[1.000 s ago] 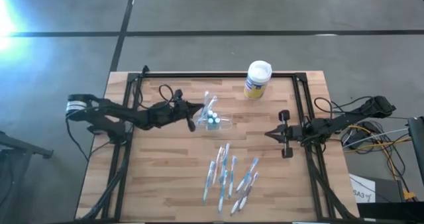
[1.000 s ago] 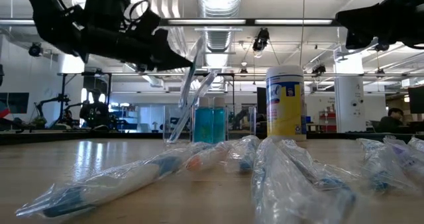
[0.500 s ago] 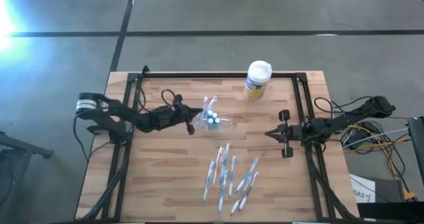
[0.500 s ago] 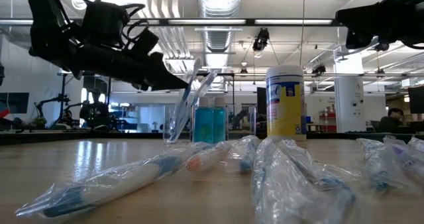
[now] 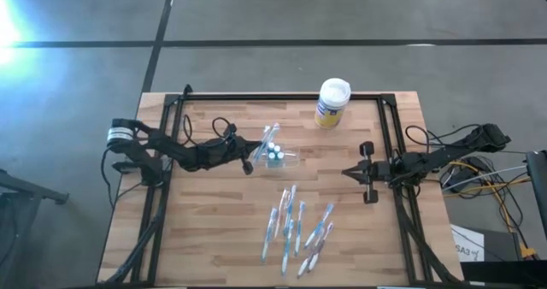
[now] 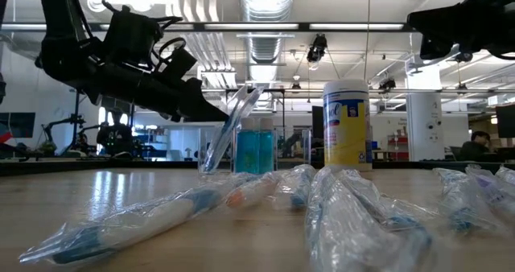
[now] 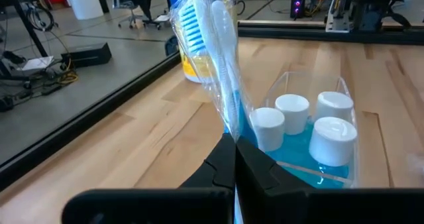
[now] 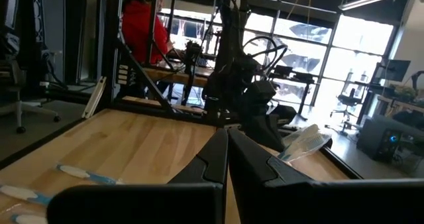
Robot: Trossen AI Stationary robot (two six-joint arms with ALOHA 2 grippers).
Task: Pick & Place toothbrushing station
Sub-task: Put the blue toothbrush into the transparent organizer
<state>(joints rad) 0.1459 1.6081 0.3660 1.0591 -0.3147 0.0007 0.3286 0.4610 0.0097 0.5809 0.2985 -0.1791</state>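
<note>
Just ahead of the left gripper (image 5: 248,161), the toothbrushing station (image 5: 279,155) stands mid-table, a wrapped toothbrush (image 7: 212,45) leaning out of it and held in the clenched jaws. The right gripper (image 5: 350,173), also clenched, waits well apart.

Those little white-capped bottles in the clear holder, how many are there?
4, standing close together in a cluster inside the clear holder, with blue liquid in them, beside the wrapped toothbrush leaning in it. The wrapper may hide more.
</note>
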